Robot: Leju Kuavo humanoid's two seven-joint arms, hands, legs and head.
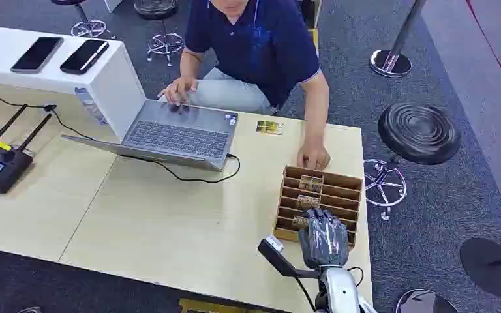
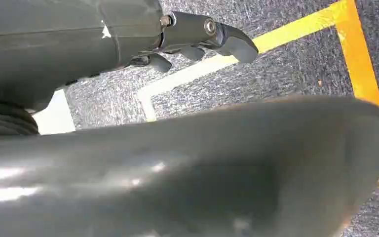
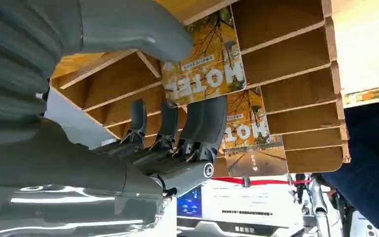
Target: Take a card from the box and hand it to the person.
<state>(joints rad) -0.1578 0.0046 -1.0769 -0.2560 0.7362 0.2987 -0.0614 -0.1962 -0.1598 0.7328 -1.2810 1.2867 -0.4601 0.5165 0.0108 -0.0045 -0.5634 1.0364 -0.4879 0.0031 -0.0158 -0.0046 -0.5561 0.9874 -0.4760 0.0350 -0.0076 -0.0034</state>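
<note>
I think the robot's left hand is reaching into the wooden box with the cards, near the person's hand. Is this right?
Not quite: it is the right hand, not the left, as the head view shows. It reaches into the wooden box with the cards, near the person's hand.

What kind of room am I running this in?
Likely a demo or reception area: queue-barrier posts, stools on grey carpet, and a wooden box of hotel cards on the table.
</note>
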